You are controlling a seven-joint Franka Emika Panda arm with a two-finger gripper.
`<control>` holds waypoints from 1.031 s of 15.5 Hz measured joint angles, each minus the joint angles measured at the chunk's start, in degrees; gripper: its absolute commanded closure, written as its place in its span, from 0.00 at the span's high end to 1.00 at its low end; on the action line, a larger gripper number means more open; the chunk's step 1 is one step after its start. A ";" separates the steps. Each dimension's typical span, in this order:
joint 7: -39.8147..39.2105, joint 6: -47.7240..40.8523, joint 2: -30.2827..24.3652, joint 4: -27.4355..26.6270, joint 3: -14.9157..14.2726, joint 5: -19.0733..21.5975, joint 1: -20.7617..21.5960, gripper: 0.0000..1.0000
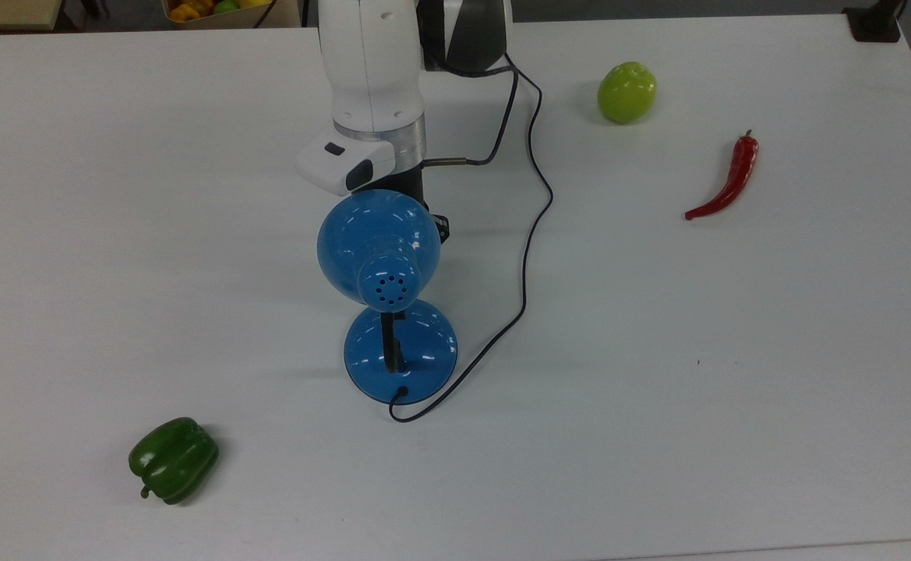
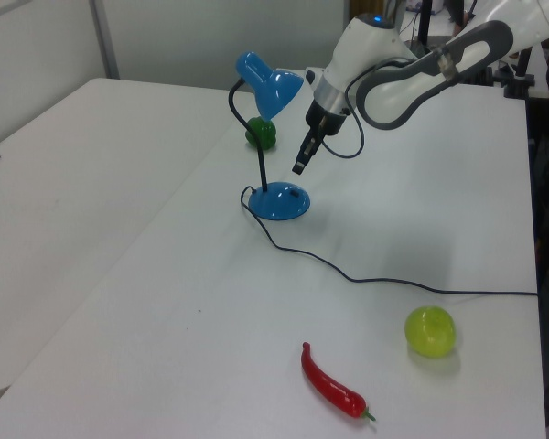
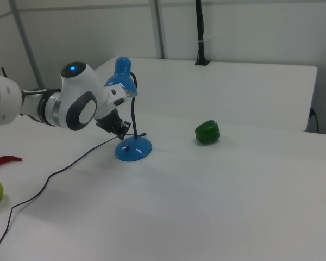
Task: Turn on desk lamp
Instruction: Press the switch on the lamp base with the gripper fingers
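Desk lamp (image 2: 273, 137) is stood mid-table (image 1: 736, 389), dome shade tipped down, round base (image 1: 400, 351) flat, cord (image 1: 529, 234) trailed off toward the top view's upper edge; claw (image 2: 299, 165) is hung under the shade, above the base, touching nothing; fingers appear drawn together, nothing gripped.

Step judged as approach to the switch; a small dark switch can be made out on the base. Descent should be kept slow and vertical, fingertip centred on the button, neck (image 2: 261, 169) and shade cleared; press kept light so the base is not slid or tipped; cord avoided.

Containers: a bin (image 1: 221, 12) at the top view's upper edge is seen holding yellow and green produce; green pepper (image 1: 173, 460), lime-green fruit (image 1: 626, 92), red chilli (image 1: 728, 181) lie loose, well apart.
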 measured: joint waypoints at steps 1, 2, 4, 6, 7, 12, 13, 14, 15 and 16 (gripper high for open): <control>0.05 0.19 0.42 0.00 0.00 0.00 0.15 0.00; 0.06 0.66 0.85 0.00 0.00 0.00 0.23 0.00; 0.06 2.03 1.74 -0.01 0.00 0.00 0.25 0.00; 0.06 3.03 2.58 -0.01 0.00 0.00 0.26 0.00; 0.06 3.16 2.88 -0.01 0.00 0.00 0.26 0.00; 0.06 3.18 3.46 -0.01 0.00 0.00 0.26 0.00; 0.06 3.18 3.60 -0.01 0.00 0.00 0.26 0.00; 0.06 3.18 3.74 0.00 0.00 0.00 0.26 0.00; 0.06 3.18 3.89 -0.01 0.00 0.00 0.26 0.00; 0.06 3.18 4.03 0.00 0.00 0.00 0.26 0.00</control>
